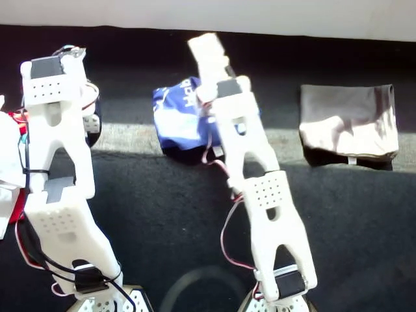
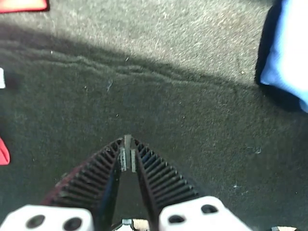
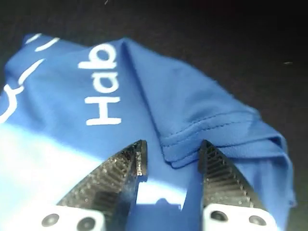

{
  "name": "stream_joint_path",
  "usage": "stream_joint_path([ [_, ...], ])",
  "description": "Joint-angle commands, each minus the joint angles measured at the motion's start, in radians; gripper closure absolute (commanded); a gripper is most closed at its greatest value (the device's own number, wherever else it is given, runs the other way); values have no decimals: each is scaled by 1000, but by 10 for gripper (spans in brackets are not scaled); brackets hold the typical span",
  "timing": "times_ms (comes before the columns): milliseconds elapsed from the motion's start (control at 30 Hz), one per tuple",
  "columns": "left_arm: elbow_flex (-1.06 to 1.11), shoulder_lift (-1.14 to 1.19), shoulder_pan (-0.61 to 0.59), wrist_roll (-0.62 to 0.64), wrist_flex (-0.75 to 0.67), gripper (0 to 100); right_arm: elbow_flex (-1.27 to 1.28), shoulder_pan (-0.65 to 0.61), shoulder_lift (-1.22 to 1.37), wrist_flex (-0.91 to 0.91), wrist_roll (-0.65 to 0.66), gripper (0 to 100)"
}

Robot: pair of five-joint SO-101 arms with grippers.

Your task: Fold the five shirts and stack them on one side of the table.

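A blue shirt (image 1: 179, 120) with white print lies roughly folded in the middle of the dark table, with the right arm over it. My right gripper (image 3: 171, 156) is open just above the blue shirt (image 3: 144, 96), its fingers either side of a folded hem. A folded grey shirt (image 1: 348, 123) rests at the back right. My left gripper (image 2: 127, 154) is shut with nothing in it, hovering over bare cloth; the blue shirt (image 2: 288, 48) shows off to one side. In the high view the left arm (image 1: 55, 130) stands at the left, by red and white shirts (image 1: 10, 162).
The table is covered in dark cloth (image 1: 162, 221) with a sunlit band across its middle. A white wall strip runs along the back edge (image 1: 260, 13). A red scrap (image 2: 24, 5) lies at the rim of the left wrist view.
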Motion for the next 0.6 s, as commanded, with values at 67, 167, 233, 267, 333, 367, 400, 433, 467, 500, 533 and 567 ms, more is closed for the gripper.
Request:
stream_joint_path([
  [67,111,-65,-5,2,-64,990,-88,122,-13,-94,0,817],
  [167,173,-67,8,2,-100,990,-76,157,-10,-154,0,817],
  [233,203,-67,24,2,-114,990,-76,176,-10,-191,0,817],
  [267,214,-67,33,2,-120,990,-84,182,-10,-205,0,817],
  [333,226,-67,54,2,-127,990,-90,185,-22,-220,0,817],
  [367,226,-67,67,3,-129,990,-114,183,-25,-211,-2,817],
  [400,226,-67,81,3,-137,990,-143,177,-31,-182,-3,817],
  [433,225,-67,91,3,-143,990,-170,163,-41,-136,-3,817],
  [467,223,-67,101,3,-150,990,-188,150,-48,-87,-3,817],
  [500,226,-67,108,3,-161,990,-206,128,-54,-35,-2,817],
  [533,229,-67,110,3,-169,990,-213,105,-59,5,0,817],
  [567,229,-65,110,3,-176,990,-214,82,-61,35,0,817],
])
